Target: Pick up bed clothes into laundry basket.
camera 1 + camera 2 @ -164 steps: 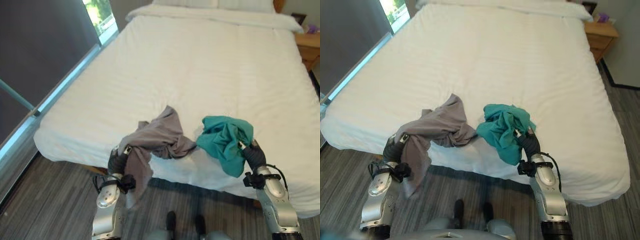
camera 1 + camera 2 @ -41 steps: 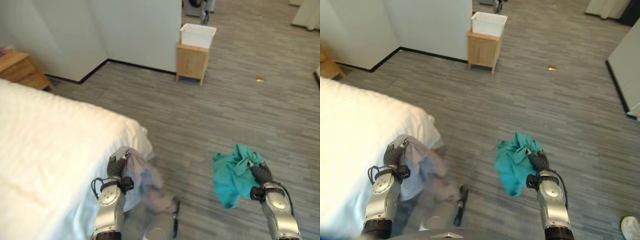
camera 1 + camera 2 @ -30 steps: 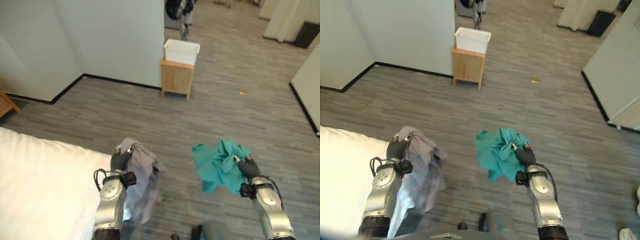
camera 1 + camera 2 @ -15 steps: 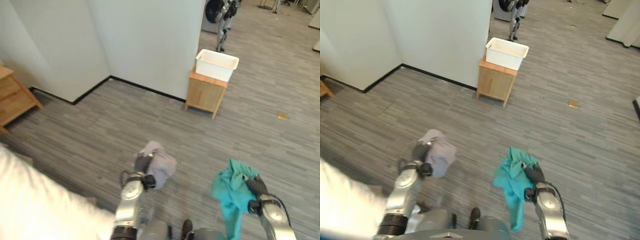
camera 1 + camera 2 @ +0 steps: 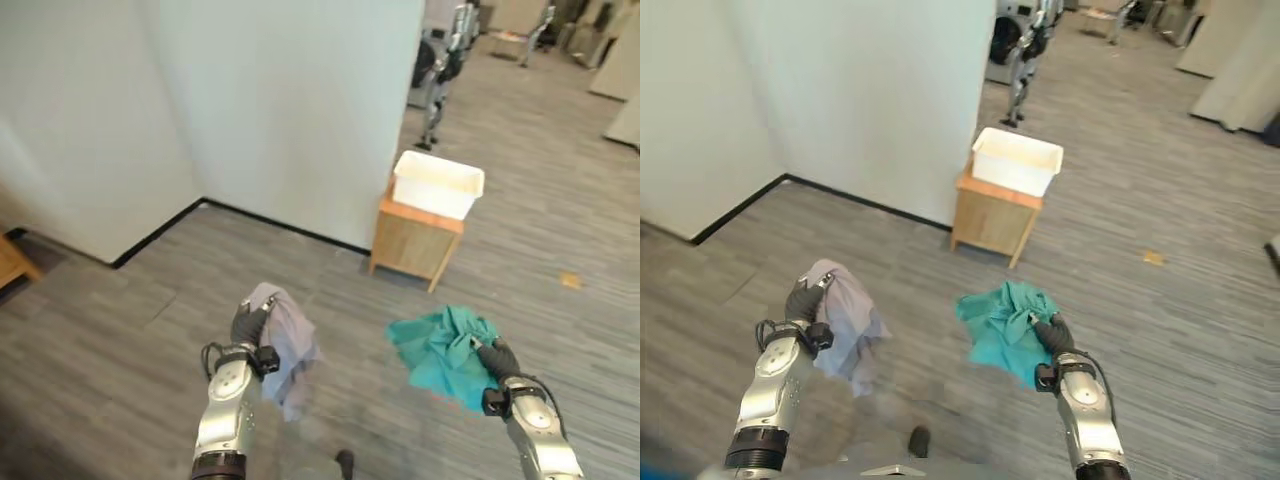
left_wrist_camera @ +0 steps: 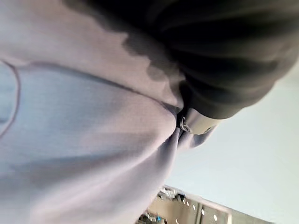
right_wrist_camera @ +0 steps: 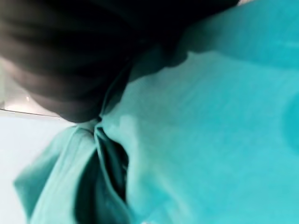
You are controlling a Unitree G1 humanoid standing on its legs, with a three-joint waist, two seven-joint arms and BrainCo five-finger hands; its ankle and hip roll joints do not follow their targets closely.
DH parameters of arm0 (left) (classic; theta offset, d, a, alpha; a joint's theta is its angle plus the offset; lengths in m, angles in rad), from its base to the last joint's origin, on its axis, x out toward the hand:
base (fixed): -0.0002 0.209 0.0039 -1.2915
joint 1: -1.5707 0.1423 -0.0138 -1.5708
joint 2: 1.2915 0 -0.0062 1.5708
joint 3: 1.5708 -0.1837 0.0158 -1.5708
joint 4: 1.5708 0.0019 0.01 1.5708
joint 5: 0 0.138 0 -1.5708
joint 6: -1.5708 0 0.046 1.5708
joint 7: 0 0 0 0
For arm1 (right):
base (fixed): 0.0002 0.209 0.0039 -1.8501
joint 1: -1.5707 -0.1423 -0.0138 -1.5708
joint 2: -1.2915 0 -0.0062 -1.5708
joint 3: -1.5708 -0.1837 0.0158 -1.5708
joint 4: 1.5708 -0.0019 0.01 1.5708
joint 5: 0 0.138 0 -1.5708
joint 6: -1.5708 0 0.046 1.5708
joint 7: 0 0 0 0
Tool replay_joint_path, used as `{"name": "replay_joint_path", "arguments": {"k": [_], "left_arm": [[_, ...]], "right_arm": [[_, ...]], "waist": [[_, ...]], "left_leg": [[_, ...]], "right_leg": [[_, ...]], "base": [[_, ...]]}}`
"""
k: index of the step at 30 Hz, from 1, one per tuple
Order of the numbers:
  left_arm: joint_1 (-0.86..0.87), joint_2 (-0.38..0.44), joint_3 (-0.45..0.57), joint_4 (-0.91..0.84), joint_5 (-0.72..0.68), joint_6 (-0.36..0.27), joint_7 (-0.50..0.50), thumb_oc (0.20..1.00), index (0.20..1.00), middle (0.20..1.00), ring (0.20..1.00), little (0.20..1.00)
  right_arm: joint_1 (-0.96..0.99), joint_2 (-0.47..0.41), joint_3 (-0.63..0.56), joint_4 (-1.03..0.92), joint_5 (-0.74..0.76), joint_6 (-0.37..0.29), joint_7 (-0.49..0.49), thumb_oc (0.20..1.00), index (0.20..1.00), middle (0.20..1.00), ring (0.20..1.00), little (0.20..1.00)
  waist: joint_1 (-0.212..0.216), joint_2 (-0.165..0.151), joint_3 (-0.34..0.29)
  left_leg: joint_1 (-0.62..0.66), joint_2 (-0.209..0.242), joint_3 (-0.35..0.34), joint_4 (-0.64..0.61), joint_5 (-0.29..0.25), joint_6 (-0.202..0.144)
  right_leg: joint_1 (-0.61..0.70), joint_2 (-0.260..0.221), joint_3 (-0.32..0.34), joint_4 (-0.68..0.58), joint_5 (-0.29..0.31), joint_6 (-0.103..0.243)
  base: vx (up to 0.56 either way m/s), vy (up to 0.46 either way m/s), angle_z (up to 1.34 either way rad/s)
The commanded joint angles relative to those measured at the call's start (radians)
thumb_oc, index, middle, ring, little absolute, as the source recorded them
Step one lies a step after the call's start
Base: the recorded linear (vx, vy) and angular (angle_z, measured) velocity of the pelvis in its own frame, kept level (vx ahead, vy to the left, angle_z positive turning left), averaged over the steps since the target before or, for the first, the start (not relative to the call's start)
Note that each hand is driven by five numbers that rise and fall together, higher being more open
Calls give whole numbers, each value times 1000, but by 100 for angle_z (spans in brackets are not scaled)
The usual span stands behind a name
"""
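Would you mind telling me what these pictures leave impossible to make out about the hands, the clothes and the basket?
- Left hand: fingers buried in the grey garment, in the left wrist view too.
- Right hand: fingers hidden in the teal garment; the right wrist view shows mostly cloth.
- White basket on the wooden stand: too far off to see its inside.
- What sort of garment each is: both bunched.

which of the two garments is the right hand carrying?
The teal garment, bunched in the right hand. The grey garment hangs from the left hand.

Head views overlap; wrist views close
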Motion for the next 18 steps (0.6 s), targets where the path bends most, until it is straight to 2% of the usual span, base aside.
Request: {"name": "replay_joint_path", "arguments": {"k": [1,3,5,6,7,9,11,14,18], "left_arm": [[-50,33,-42,-66,-34,-65,-4,200,200,200,200,200],[-62,47,-58,-71,-49,-69,0,200,200,200,200,200],[-83,56,-91,-59,-44,-72,-4,200,200,200,200,200],[-96,68,-107,-49,-20,-72,-2,200,200,200,200,200],[-94,70,-111,-43,-28,-71,-3,200,200,200,200,200],[-109,73,-94,-32,-34,-80,4,200,200,200,200,200],[-79,57,-87,-41,-57,-87,-5,200,200,200,200,200],[-32,61,-73,-30,-73,-90,-12,200,200,200,200,200],[-13,71,-64,-29,-83,-92,-13,200,200,200,200,200]], "right_arm": [[-8,-34,-23,-100,24,-53,20,200,200,200,200,200],[12,-34,-28,-114,32,-56,22,200,200,200,200,200],[39,-34,-52,-132,37,-66,6,200,200,200,200,200],[40,-36,-58,-136,39,-68,-9,200,200,200,200,200],[57,-28,-67,-165,43,-68,-6,200,200,200,200,200],[45,-33,-55,-149,56,-72,10,200,200,200,200,200],[54,-42,-65,-131,64,-81,13,200,200,200,200,200],[59,-47,-78,-124,68,-88,20,200,200,200,200,200],[55,-44,-77,-111,73,-93,24,200,200,200,200,200]], "waist": [[-53,70,-41],[-97,52,-21],[-122,31,-17],[-147,34,2],[-166,33,8],[-144,3,6],[-121,-10,-12],[-97,-21,-40],[-86,-21,-44]], "left_leg": [[78,68,-65,-117,75,-125],[101,42,-115,-120,57,-124],[98,13,-170,-120,42,-106],[108,10,-207,-120,34,-88],[112,11,-218,-120,20,-82],[102,-3,-212,-120,11,-80],[83,-7,-212,-120,7,-77],[51,-7,-222,-120,9,-82],[38,-3,-228,-120,17,-85]], "right_leg": [[-131,119,-42,-129,278,-60],[-179,132,-24,-215,270,-72],[-235,143,59,-343,278,-84],[-282,146,119,-349,295,-76],[-313,161,113,-309,298,-60],[-261,111,59,-380,308,-63],[-234,103,69,-416,312,-63],[-200,96,46,-467,316,-61],[-184,97,42,-483,316,-63]], "base": [[297,67,23],[246,-13,72],[224,-23,102],[170,-39,157],[97,-67,219],[19,-106,160],[-5,-123,1],[31,-114,22],[-3,-57,14]]}}
